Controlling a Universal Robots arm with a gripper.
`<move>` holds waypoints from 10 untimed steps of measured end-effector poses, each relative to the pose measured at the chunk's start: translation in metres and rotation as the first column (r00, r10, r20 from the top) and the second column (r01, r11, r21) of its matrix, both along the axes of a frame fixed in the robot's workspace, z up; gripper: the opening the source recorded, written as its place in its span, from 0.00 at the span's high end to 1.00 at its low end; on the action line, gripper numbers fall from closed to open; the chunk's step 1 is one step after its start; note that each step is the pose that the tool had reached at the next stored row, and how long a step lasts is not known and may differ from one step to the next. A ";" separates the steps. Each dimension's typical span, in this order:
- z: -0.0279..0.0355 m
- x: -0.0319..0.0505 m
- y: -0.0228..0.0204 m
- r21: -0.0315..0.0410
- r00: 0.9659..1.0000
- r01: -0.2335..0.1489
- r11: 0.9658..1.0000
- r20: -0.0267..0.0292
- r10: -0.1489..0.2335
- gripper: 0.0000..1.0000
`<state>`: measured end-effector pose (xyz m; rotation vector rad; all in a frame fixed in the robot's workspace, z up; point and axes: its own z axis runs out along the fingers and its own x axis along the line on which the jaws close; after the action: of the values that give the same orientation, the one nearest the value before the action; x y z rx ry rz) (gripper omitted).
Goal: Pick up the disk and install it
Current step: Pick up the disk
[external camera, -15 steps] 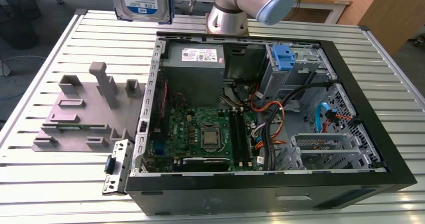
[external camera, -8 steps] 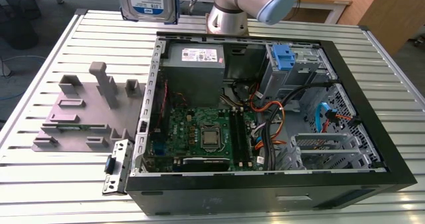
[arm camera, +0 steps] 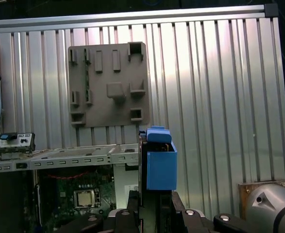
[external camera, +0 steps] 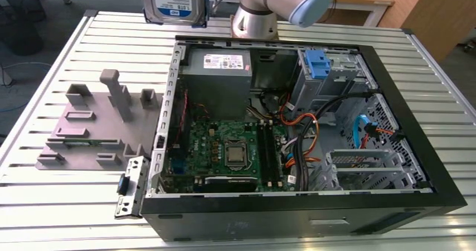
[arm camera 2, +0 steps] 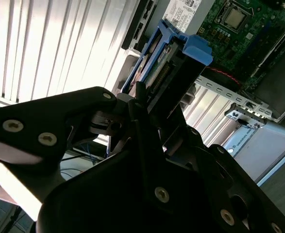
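Nearest in the exterior view, the open computer case (external camera: 297, 217) lies on the slatted table (external camera: 59, 217) with its motherboard (external camera: 223, 145) exposed. Deeper in, at the case's upper right, stands the metal drive bay (external camera: 346, 67) with its blue latch (external camera: 318, 66). Farthest back, at the top edge toward the exterior view's left, the disk (external camera: 175, 3) hangs in the air beside the arm (external camera: 286, 3), well apart from the bay. In the second wrist view the gripper (arm camera 2: 154, 104) is clamped on the disk, jaws closed against its flat sides. The pickup looks done; the installing is not yet done.
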<state>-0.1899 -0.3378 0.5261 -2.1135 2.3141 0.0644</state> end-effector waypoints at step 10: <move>0.0000 0.0042 0.0000 0.000 1.000 0.000 1.000 0.000 0.000 0.65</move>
<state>-0.1857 -0.3378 0.5261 -2.1136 2.3141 0.0644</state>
